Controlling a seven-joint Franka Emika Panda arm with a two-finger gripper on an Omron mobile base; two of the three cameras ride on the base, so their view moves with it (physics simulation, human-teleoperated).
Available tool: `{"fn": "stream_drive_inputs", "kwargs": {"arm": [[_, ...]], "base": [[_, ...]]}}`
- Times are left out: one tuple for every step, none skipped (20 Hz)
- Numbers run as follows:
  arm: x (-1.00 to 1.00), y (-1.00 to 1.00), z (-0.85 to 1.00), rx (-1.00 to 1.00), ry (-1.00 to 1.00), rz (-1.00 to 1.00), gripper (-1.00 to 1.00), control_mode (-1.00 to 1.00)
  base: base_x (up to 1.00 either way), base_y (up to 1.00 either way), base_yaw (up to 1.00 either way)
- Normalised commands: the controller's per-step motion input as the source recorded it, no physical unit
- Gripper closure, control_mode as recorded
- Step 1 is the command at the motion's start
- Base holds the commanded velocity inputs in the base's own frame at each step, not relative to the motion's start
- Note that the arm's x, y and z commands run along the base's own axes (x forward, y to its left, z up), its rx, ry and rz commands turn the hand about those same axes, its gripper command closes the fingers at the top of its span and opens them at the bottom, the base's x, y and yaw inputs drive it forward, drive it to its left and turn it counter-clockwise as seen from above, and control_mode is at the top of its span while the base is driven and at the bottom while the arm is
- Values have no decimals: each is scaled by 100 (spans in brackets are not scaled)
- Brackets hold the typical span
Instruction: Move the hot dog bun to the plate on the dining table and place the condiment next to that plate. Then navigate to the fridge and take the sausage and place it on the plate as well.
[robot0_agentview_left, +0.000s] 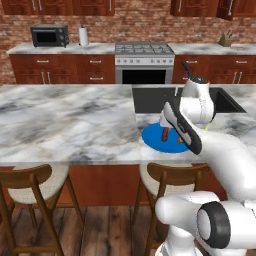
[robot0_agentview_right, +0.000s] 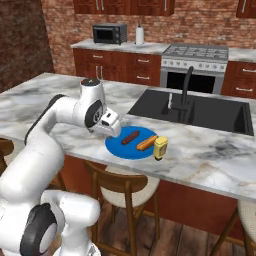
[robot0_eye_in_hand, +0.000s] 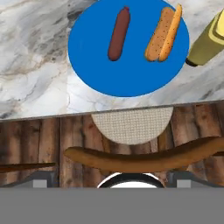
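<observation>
place: home kitchen | walls: red brick | back worktop: microwave (robot0_agentview_left: 49, 35), paper towel roll (robot0_agentview_left: 83, 36), knife block (robot0_agentview_left: 226, 39), steel stove (robot0_agentview_left: 144, 62) with oven | cabinets: reddish wood, above and below | island: marble worktop (robot0_agentview_left: 65, 120), black sink (robot0_agentview_right: 200, 110) with faucet (robot0_agentview_right: 186, 85) | seating: wooden stools (robot0_agentview_left: 30, 192) at near edge | floor: wood planks

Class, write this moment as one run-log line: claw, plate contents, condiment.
claw: open, empty | plate: sausage and hot dog bun on it, apart | condiment: beside plate
</observation>
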Motion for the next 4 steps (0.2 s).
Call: {"fn": "stream_drive_inputs", "kwargs": {"arm": [[-100, 46, 0, 0, 0, 9, -100, -100], [-100, 55, 0, 0, 0, 6, -100, -100], [-100, 63, 0, 0, 0, 3, -100, -100], [-96, 69, 3, 0, 0, 0, -100, -100]], "base": [[0, 0, 0], [0, 0, 0], [0, 0, 0], [0, 0, 0]]}}
